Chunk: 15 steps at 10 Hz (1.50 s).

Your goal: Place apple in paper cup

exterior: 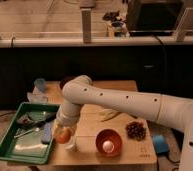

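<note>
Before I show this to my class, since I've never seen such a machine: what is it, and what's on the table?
It is a robot's white arm, reaching in from the right over a wooden table. One camera looks down on the scene. The end effector, the two-finger clamp at the arm's tip, is letting go of an apple at the rim of a small white paper cup near the table's front edge. Also there: a green tray on the left, a brown bowl with a white ball in it, dark grapes, and a bluish cup at the back.
</note>
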{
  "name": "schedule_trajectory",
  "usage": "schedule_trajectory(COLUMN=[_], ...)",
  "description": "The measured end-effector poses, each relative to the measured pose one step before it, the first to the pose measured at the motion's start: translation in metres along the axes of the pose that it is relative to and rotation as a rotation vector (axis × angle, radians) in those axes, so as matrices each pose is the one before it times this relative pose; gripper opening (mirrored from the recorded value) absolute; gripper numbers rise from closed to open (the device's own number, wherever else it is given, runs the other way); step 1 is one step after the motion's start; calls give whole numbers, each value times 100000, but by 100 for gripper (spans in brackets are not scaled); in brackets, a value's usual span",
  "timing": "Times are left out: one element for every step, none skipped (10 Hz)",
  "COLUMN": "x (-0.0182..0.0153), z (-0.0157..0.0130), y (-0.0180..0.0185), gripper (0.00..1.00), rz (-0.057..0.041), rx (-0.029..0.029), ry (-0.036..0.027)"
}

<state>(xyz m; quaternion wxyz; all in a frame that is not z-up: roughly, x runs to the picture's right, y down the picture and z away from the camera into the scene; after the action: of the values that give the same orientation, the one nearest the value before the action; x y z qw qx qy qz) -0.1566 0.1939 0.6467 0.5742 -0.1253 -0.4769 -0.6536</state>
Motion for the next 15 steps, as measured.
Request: schedule_trajectory(x=[-56,-35,26,51,88,58,52,52,52,43,28,29,1,-1,-1], z=[93,124,69,172,147,-39,26,18,-26,-47,-28,41,-1,-1,4], y=[131,121,-7,-12,-199,238,3,-124,156,102,60,26,-8,1,1], gripper=[66,76,80,80,80,80,80,80,80,80,80,80,80,80,80], rz=[101,-29,-65,35,42,741,297,-125,391,291,183,44,-47,-70,-6], rx=[-193,-441,-466,-2072,-2018,-633,-669,-367,19,40,42,-10,-2,-1,-1], ry=[-248,-427,-233,-678,-423,-327,-575,-481,-9,50,-1,-133,3,0,-10])
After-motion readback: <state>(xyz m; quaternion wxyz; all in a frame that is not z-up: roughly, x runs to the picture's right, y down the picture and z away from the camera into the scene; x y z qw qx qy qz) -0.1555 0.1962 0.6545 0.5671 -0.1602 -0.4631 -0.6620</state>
